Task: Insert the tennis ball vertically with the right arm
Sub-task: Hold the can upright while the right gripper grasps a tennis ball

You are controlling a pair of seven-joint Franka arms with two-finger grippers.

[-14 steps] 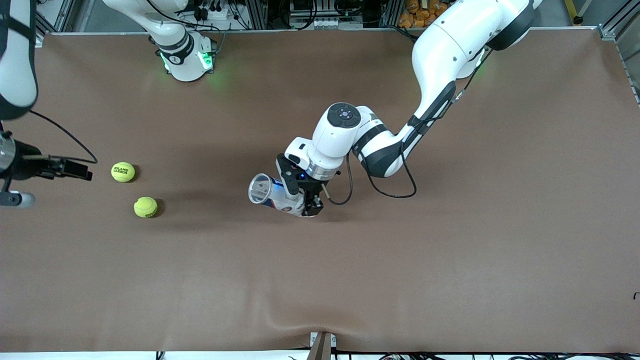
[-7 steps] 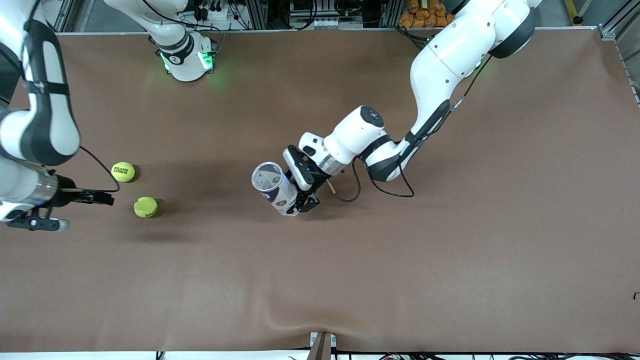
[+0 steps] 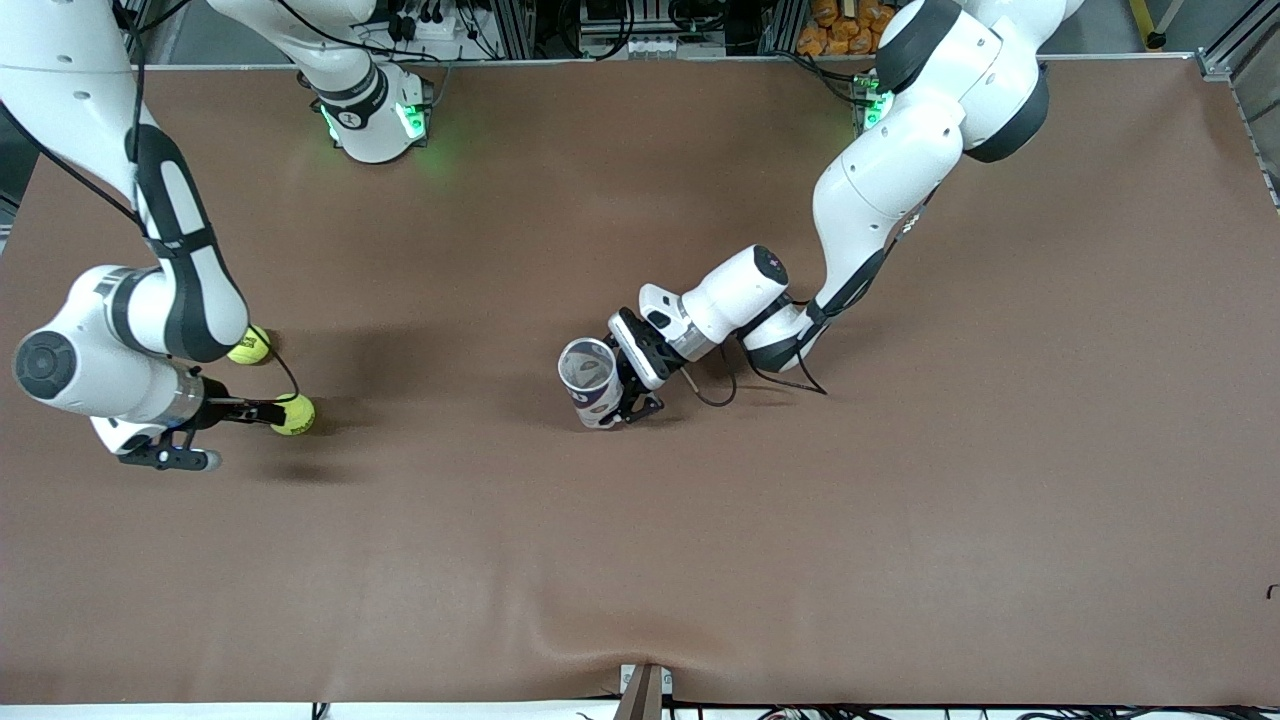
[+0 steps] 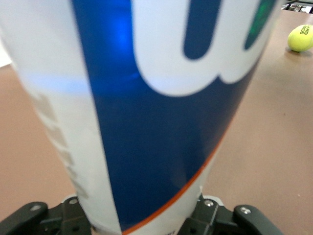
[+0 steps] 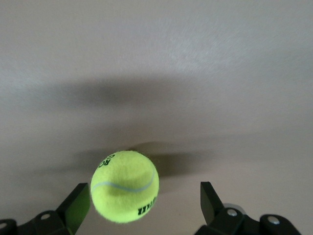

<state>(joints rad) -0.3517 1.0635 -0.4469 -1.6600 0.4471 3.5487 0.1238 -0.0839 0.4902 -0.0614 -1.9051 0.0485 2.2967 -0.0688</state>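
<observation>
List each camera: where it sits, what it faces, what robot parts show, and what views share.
Front view: high across the table, facing both arms, left gripper on the can, right gripper.
Left wrist view: faces the can; finger bases show.
Right wrist view: faces a tennis ball between open fingers.
Shared: front and right wrist views show that tennis ball.

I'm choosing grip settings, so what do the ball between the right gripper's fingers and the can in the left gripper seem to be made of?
Ball: fuzzy yellow-green felt, matte, with a pale curved seam and black print; probably rubber beneath, unseen.
Can: glossy white-and-blue printed wall with light glare in the left wrist view; likely plastic, though that is uncertain. Its open rim looks like greyish metal.
</observation>
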